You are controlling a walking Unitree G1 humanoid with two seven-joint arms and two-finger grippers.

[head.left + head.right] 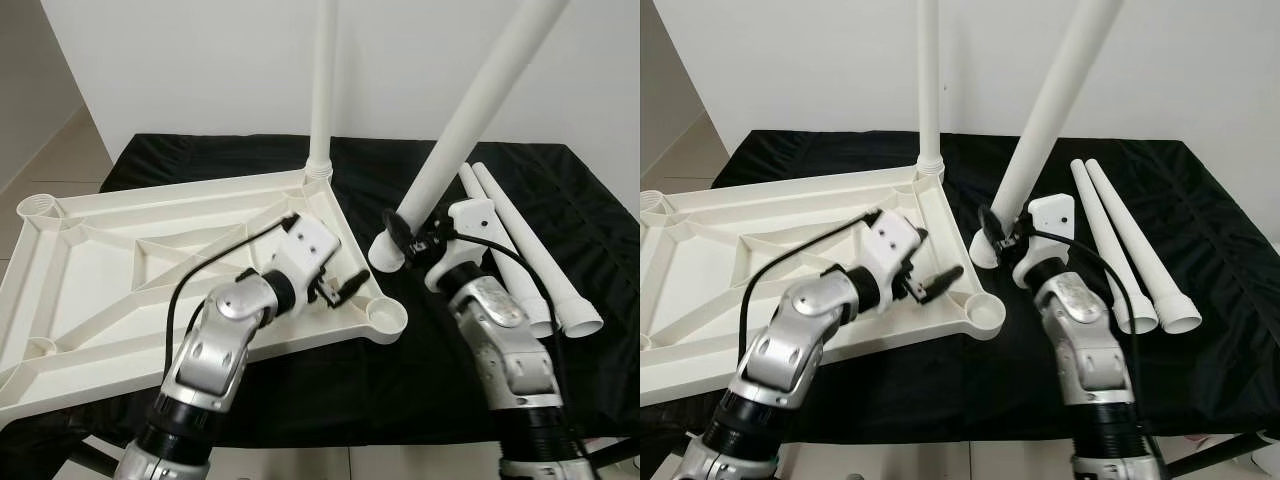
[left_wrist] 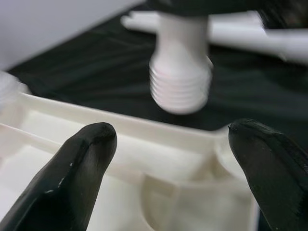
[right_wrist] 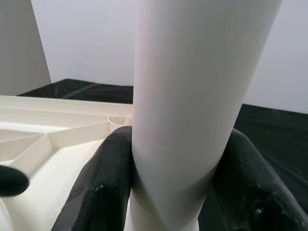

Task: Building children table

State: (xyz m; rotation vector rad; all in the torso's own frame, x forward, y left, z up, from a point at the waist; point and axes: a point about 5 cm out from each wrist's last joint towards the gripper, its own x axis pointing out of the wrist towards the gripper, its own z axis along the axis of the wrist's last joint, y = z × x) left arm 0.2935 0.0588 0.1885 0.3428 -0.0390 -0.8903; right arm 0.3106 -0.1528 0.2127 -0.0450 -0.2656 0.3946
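Black cloth (image 1: 300, 380) covers the surface where an upturned white tabletop (image 1: 120, 270) lies, ribs up, with a white wall (image 1: 200, 70) behind and pale tiled floor (image 1: 50, 170) beyond the tabletop's far side.

Nearest the camera, the empty corner socket (image 1: 386, 318) of the tabletop sits between the two arms. The left hand (image 1: 345, 287) hovers open over the tabletop just beside that socket, its fingers (image 2: 84, 159) parted with nothing between them.

Just past the socket, away from the tabletop, the right hand (image 1: 402, 232) is clenched around a white leg (image 1: 470, 120) close to its threaded lower end (image 2: 180, 89). That end hangs over the cloth beside the socket, not yet in it. The leg's long axis tilts up and away from the tabletop.

The next move likely turns on this gap: the threaded end must shift toward the tabletop and the leg stand upright before it can seat. The right hand carries the part; the left is placed to steady the tabletop.

Further out from the socket, two spare legs (image 1: 530, 260) lie side by side on the cloth. At the tabletop's far corner one leg (image 1: 322, 90) already stands upright in its socket. By that count the build looks about a quarter done.
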